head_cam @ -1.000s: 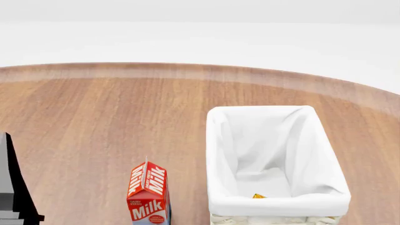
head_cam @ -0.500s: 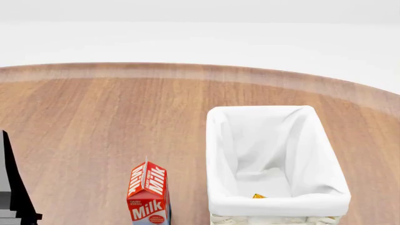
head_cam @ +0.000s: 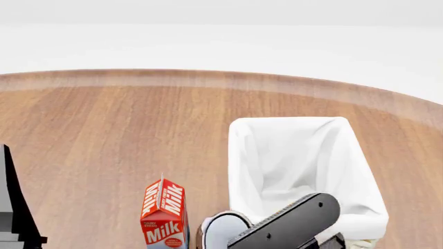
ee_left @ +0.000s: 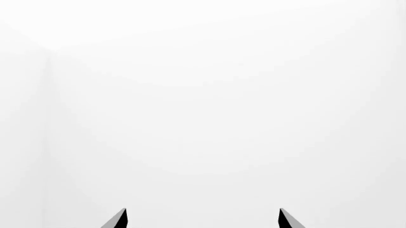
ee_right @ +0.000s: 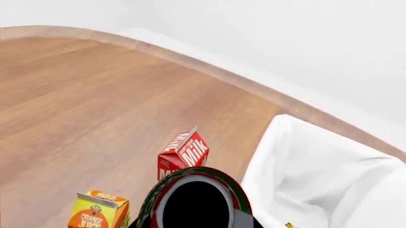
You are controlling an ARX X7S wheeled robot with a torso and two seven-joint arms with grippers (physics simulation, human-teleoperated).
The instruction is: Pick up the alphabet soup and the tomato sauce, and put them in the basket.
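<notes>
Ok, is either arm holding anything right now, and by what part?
The right arm carries the tomato sauce; its jaws are hidden, so where they grip cannot be told. The left gripper holds nothing.

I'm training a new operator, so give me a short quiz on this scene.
1. True or false: the milk carton stands inside the basket.
2. The can close to the right wrist camera is: A blue-labelled, B red-and-green.
3. Fill in: the left tool has its fingertips ___.
Key: 1 false, it stands beside it; 2 B, the tomato sauce; 3 apart, with nothing between.
</notes>
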